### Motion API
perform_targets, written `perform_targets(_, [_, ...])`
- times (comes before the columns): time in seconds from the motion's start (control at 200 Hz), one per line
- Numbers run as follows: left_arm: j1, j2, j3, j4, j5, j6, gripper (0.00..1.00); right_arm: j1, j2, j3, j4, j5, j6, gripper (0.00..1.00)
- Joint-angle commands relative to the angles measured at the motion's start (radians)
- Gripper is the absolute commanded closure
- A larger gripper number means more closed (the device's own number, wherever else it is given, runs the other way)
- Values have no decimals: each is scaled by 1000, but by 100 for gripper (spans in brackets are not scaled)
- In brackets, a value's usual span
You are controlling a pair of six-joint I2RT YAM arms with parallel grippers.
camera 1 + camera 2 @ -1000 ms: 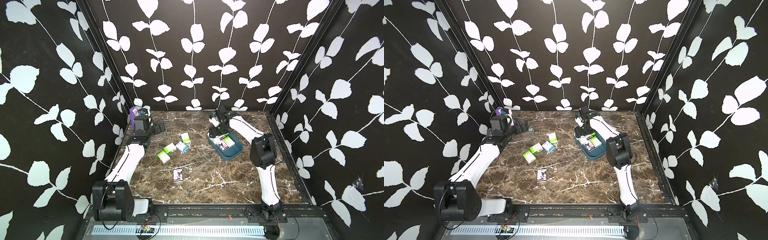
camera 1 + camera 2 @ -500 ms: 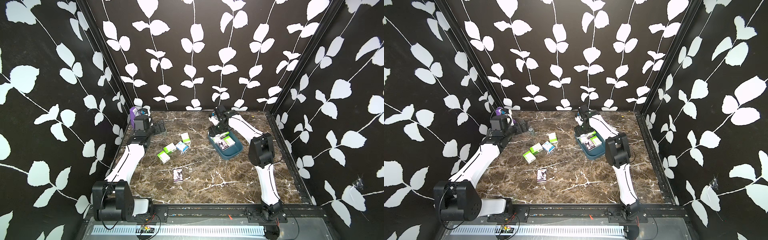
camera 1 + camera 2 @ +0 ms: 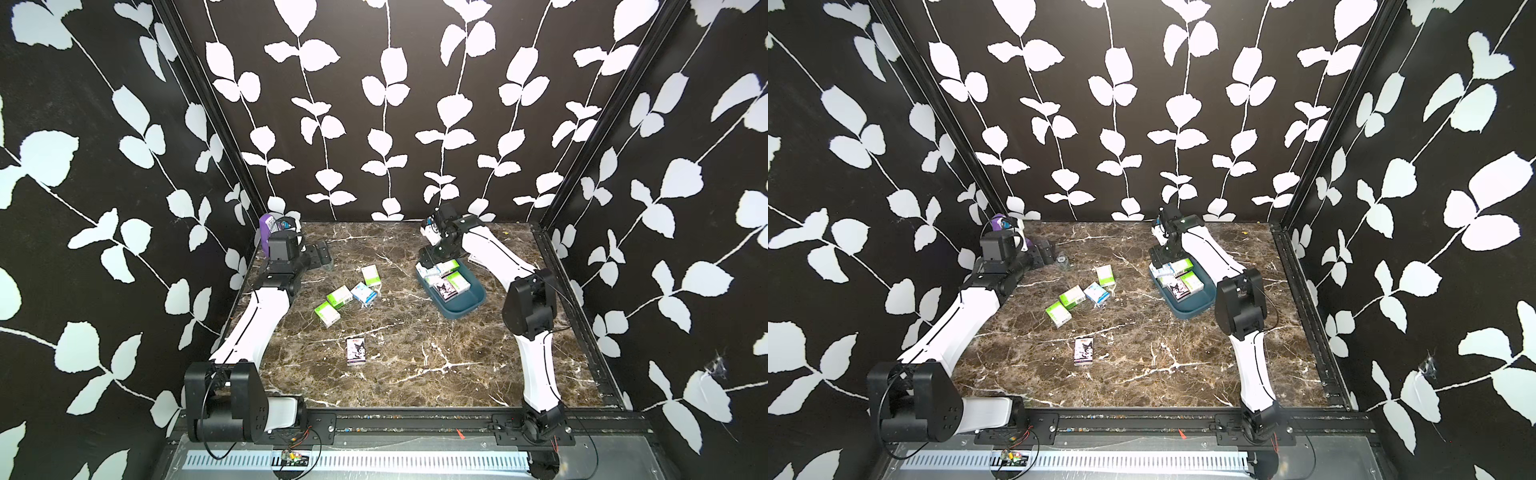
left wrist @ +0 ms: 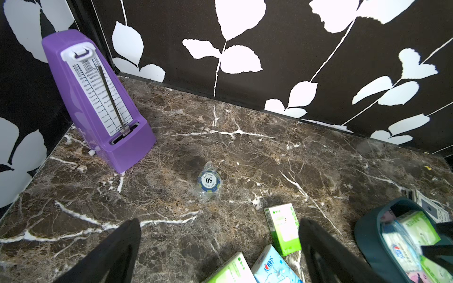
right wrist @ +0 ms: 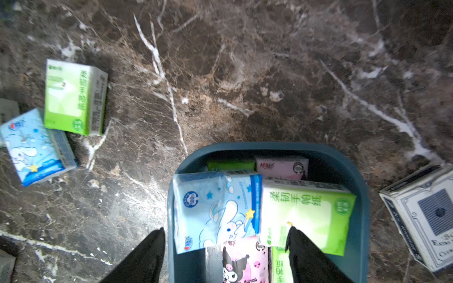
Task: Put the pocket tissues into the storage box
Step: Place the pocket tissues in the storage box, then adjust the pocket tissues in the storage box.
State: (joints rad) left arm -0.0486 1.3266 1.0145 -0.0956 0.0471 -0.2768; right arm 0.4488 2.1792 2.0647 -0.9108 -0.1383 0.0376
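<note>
In both top views the teal storage box (image 3: 467,308) lies on the marble table (image 3: 415,374), right of the middle. Several pocket tissues (image 3: 446,282) are piled in its far end. The right gripper (image 3: 429,261) hangs over that far end. Four loose packs (image 3: 1077,296) cluster near the table's middle, and a Kuromi pack (image 3: 1083,352) lies alone nearer the front. The left gripper (image 3: 321,257) is raised near the far left corner, close to the purple metronome (image 3: 266,227).

In the left wrist view, the left gripper's jaws are spread wide over bare marble. A wrapped poker chip (image 4: 208,181) marked 50 lies ahead of them, and a loose green pack (image 4: 283,229) lies just beside one finger.

In the right wrist view, the right gripper's jaws are wide apart, open. One finger (image 5: 147,257) shows beside the box's wall, the other in front of a green pack (image 5: 306,210). That pack and a blue rabbit pack (image 5: 215,210) lie side by side on top of the pile inside the box. A playing-card box (image 5: 426,215) lies on the table near the box.
</note>
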Motion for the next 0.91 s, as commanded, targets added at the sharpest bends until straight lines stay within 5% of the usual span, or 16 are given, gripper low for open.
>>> perform_targets(0.0, [4,-11,11,6,9,-1,1,8,-67,-41,42,-12,25,23])
perform_targets(0.255, [4,-10,15,7,12,-4,1,18,-67,-93,79,-31,46,38])
perform_targets(0.9, [4,-7,23,4,10,2,1,59,42,-86,71,8,43,54])
